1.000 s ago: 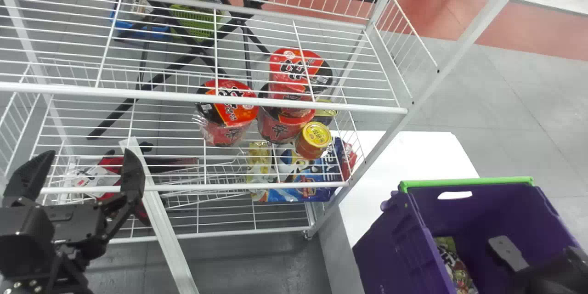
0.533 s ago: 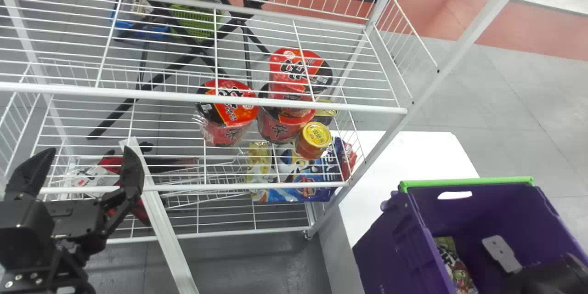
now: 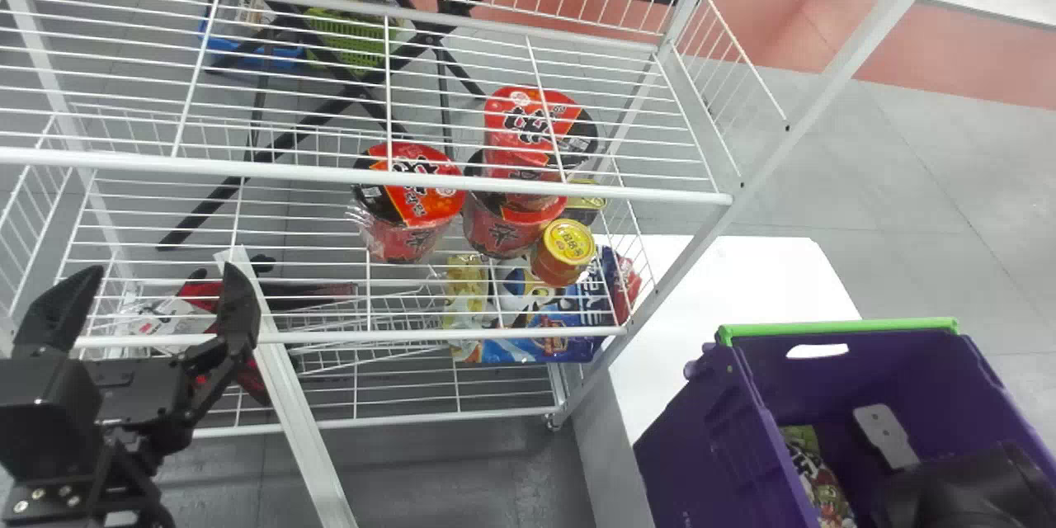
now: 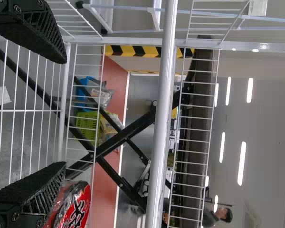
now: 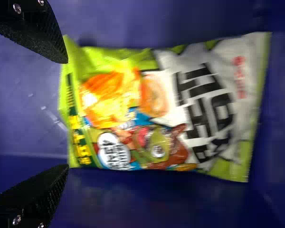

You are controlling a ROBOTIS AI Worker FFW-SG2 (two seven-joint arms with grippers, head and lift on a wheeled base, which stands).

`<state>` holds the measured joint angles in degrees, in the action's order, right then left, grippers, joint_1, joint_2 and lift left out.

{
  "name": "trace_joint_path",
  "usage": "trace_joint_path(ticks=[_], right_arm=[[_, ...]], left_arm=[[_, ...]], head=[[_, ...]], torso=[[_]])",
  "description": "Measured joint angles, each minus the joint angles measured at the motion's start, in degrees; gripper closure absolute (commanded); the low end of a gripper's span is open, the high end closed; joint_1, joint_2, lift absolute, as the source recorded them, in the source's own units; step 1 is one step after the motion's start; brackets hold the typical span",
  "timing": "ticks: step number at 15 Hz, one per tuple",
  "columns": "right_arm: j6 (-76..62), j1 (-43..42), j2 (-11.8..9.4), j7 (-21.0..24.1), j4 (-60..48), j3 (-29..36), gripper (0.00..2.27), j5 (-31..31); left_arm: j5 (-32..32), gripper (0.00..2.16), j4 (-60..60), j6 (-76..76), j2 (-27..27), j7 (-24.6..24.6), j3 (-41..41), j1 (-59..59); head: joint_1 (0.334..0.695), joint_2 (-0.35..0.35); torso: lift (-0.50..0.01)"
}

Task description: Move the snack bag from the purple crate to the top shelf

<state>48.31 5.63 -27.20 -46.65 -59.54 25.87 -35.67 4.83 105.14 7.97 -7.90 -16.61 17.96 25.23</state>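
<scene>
Head view: the bag (image 3: 827,488) is lying down inside the crate (image 3: 689,462), close to its left wall. White table (image 3: 734,272) by the crate, and the rack's slanted post (image 3: 693,243) stands between the crate and the red cups (image 3: 417,198). Yellow-lidded tub (image 3: 569,241) and blue pack (image 3: 536,338) are left of the crate too, on the rack. Top shelf (image 3: 247,170) is up and left of the crate, wire rails all along it. Left gripper (image 3: 165,268) is well left of the crate, in front of the rack, fingers pointing forward and spread wide. Right gripper (image 3: 957,487) is in the crate, just right of the bag in this view

Left wrist view: left gripper (image 4: 65,113) has its fingers wide apart, nothing pinched. Rack rails ahead, red cup right by one finger, green basket (image 4: 87,126) out behind the rack

Right wrist view: fingers spread, pointing down into the crate at one end of the bag. Bag's face up on the crate floor, and I can't tell if a fingertip touches it
</scene>
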Motion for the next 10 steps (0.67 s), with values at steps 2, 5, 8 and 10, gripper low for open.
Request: trace_joint_path(ticks=[2, 5, 8, 10], right_arm=[[-0.43, -0.17, 0.15, 1.34, 0.08, -0.06, 0.00, 0.05], [-0.70, 0.01, 0.42, 3.28, 0.42, -0.46, 0.00, -0.02], [-1.30, 0.32, 1.35, 4.59, 0.39, -0.61, 0.00, 0.32], [-1.40, 0.27, 2.04, 5.35, 0.22, -0.93, 0.00, 0.34]], left_arm=[[0.01, 0.03, -0.03, 0.57, -0.01, -0.07, 0.06, 0.15], [0.02, 0.03, -0.03, 1.09, -0.01, -0.17, 0.11, 0.46], [-0.13, 0.03, -0.05, 1.21, -0.05, -0.09, 0.37, 0.52], [-0.16, 0.03, -0.10, 1.36, -0.04, -0.14, 0.41, 0.58]], head=[[0.695, -0.350], [0.695, -0.350], [0.695, -0.350], [0.695, -0.350]], torso=[[-0.458], [-0.458], [-0.458], [-0.458]])
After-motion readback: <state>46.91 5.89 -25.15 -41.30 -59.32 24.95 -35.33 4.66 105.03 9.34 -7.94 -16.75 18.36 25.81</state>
